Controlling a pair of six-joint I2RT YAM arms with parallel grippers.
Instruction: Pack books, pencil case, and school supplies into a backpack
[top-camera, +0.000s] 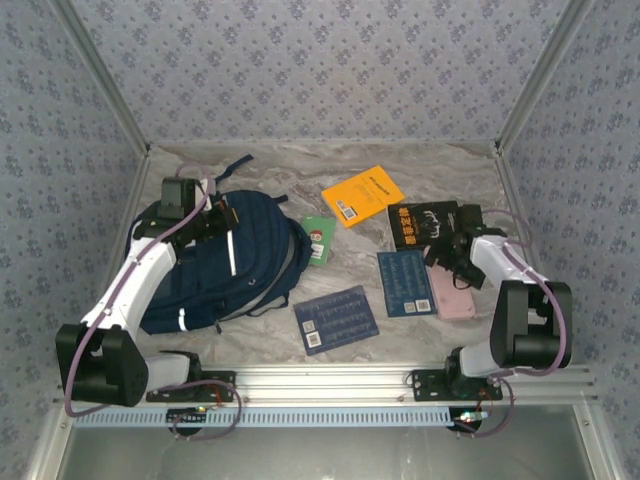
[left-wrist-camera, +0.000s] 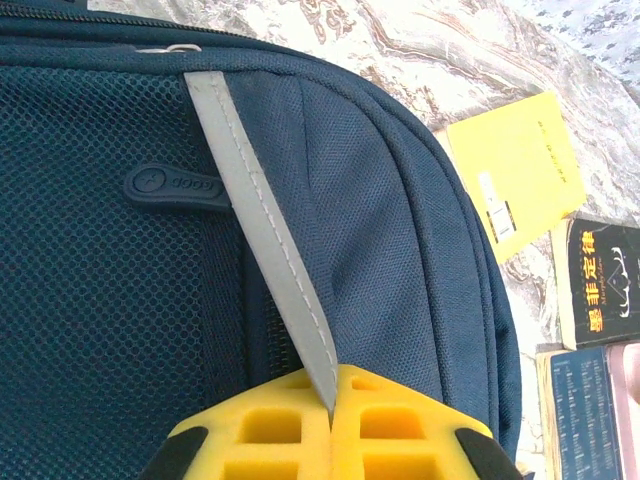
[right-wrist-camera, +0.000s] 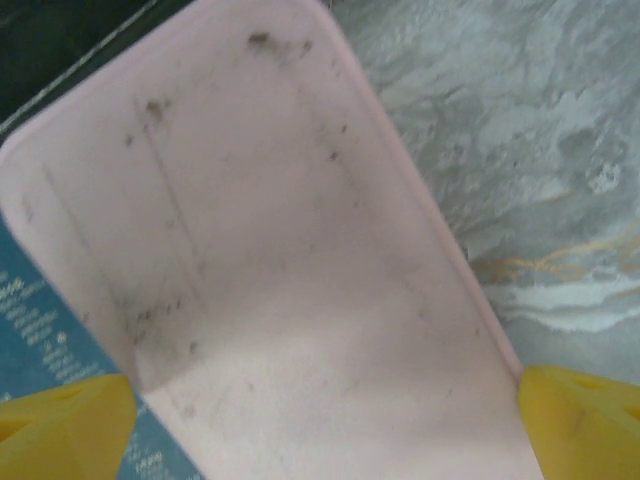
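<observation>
Two pincers: my left gripper (left-wrist-camera: 333, 400) is pinching shut on the grey stripe (left-wrist-camera: 250, 200) of the backpack (left-wrist-camera: 380, 220); my right gripper (right-wrist-camera: 322, 420), wide open, is straddling the pale pink pencil case (right-wrist-camera: 270, 230) lying well right of the backpack, probably light, smooth and slightly soft, so I am favouring a grip across its narrow width.

Table (top-camera: 300, 175) bears backpack (top-camera: 250, 262), books (top-camera: 362, 195), green pack (top-camera: 318, 241), pencil case (top-camera: 455, 303).

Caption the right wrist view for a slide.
Open right gripper straddling the pink pencil case beside a blue book.
</observation>
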